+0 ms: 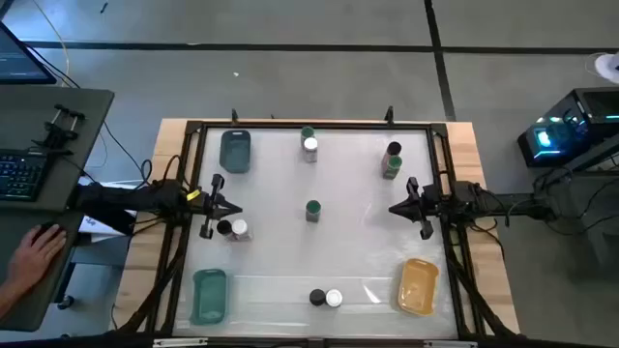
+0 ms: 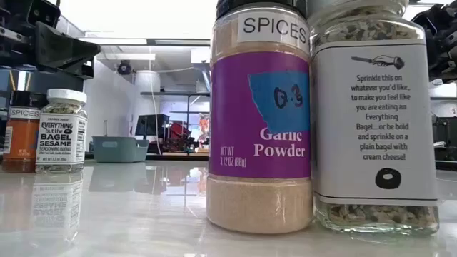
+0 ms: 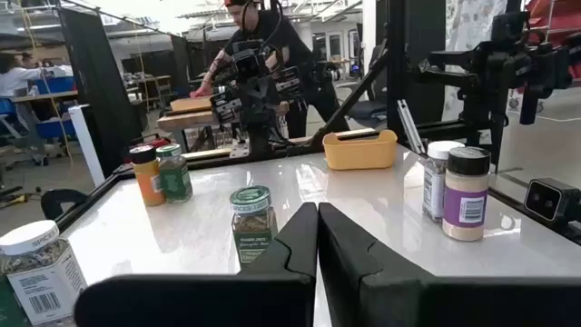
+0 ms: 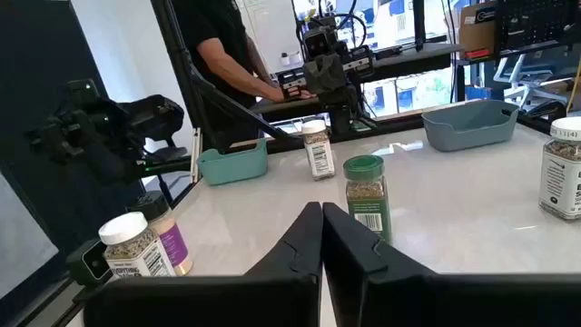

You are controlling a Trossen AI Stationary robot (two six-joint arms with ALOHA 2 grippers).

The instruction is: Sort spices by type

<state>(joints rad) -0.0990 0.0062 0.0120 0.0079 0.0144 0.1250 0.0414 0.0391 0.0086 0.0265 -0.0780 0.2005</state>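
Spice jars stand upright on their bases on the white table. One green-lidded jar [image 1: 312,210] [image 3: 251,218] [image 4: 365,195] is alone at the centre. Pairs stand at the far middle [image 1: 309,143], far right [image 1: 392,159], left [image 1: 232,228] and near edge [image 1: 325,298]. The near pair fills the low view: a garlic powder jar [image 2: 260,121] and a bagel seasoning jar [image 2: 375,114]. My left gripper [image 1: 229,206] [image 3: 318,227] is shut at the table's left, just far of the left pair. My right gripper [image 1: 395,208] [image 4: 322,227] is shut at the right. Both point at the centre jar and hold nothing.
A teal tray [image 1: 235,150] sits at the far left, another teal tray [image 1: 209,295] at the near left, and an orange tray [image 1: 418,285] at the near right. A dark frame [image 1: 290,126] rims the table. A person's hand [image 1: 34,253] rests on the desk left of the table.
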